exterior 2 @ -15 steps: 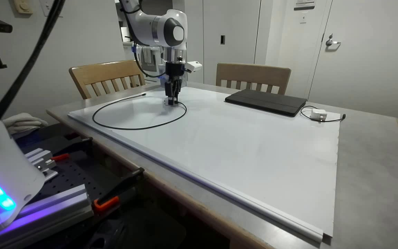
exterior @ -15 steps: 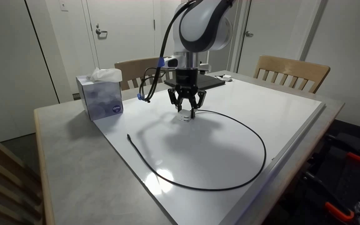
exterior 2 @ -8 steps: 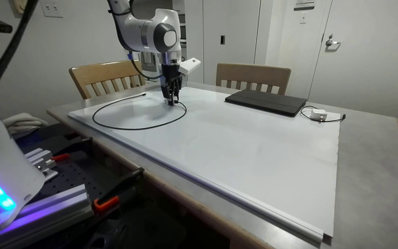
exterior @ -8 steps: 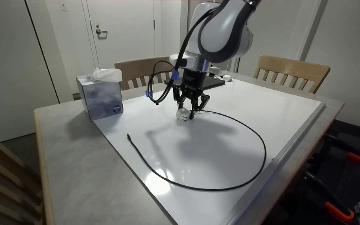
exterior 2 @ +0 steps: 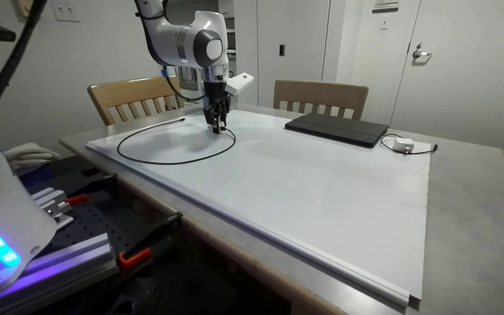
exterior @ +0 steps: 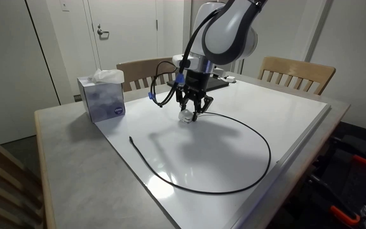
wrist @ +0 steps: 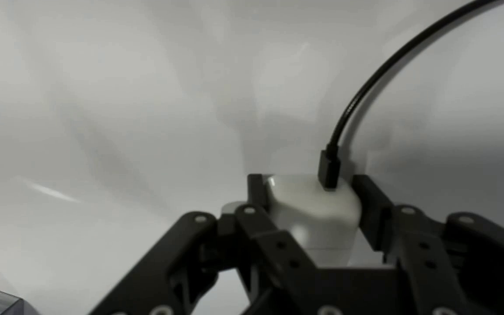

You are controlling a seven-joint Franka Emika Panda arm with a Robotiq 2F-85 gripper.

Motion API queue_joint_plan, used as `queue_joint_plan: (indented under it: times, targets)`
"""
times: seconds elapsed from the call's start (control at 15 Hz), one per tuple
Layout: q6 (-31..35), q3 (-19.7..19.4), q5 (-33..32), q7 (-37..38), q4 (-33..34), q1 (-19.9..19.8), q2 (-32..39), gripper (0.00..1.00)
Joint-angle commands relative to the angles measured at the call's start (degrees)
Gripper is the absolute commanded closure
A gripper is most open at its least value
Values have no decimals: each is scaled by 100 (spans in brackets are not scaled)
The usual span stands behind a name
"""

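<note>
A white power adapter (exterior: 185, 116) sits between the black fingers of my gripper (exterior: 189, 112), low over the whiteboard (exterior: 233, 98). In the wrist view the adapter (wrist: 313, 218) fills the space between the two pads, and my gripper (wrist: 311, 194) is shut on it. A black plug (wrist: 330, 173) stands in the adapter's face. From it a black cable (exterior: 214, 193) runs in a wide loop over the board to a free end. Wrist and adapter lean at a tilt. Whether the adapter's underside touches the board cannot be made out.
A purple tissue box (exterior: 105, 101) stands at a board corner. Near another edge lie a flat black case (exterior 2: 337, 129) and a second white adapter (exterior 2: 403, 145) with a short black cord. Wooden chairs (exterior 2: 320, 94) surround the table. A metal rail (exterior 2: 252, 227) edges the board.
Over the last second the wrist has swung from upright to tilted, and the adapter has tipped with the fingers. In the last half second almost nothing has moved. The cable keeps its loop.
</note>
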Motion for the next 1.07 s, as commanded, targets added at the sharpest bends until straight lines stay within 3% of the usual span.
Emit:
queue_joint_plan:
  times: [0.0, 0.33, 0.6, 0.67, 1.0]
  targets:
    - [-210, 8, -141, 137, 204, -20, 103, 73]
    - [-155, -613, -379, 1332, 441, 294, -60, 73]
    - [-449, -674, -153, 2207, 762, -78, -70, 73]
    - [-195, -593, -406, 2081, 675, 1, 18, 48]
    - [-333, -610, -350, 2280, 782, -165, 17, 48]
